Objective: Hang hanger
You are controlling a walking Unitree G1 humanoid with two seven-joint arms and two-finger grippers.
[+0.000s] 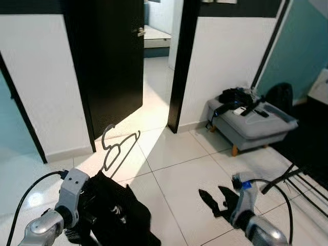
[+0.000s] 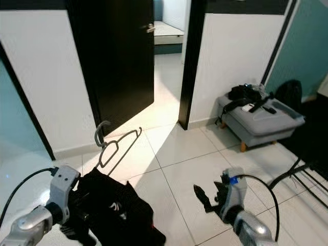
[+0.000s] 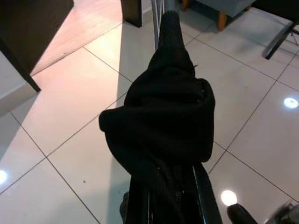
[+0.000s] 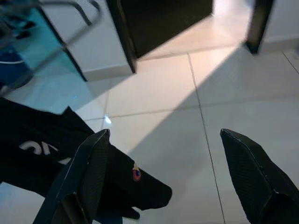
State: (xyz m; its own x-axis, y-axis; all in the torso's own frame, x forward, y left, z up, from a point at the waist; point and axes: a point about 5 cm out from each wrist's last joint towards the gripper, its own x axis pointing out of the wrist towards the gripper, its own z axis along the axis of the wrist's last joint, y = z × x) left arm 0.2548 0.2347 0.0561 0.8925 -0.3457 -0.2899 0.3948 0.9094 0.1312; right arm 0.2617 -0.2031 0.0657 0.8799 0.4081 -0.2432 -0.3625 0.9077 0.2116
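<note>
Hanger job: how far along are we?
Done: the black garment is already on the grey hanger. In hand: the left gripper holds that loaded hanger up over the tiled floor, hook free, while the right gripper hangs open and empty. Left: the hanging itself. A black rack frame shows at the robot's right, nothing hooked on it yet.

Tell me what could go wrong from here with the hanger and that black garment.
1. The garment is bunched over the left gripper rather than spread on the hanger, so it might slide off onto the tiles.
2. The hanger's hook sticks out toward the door; walking or turning could snag it on the door edge.
3. The right gripper is open and holds nothing, so the load has no second support if it shifts.
</note>
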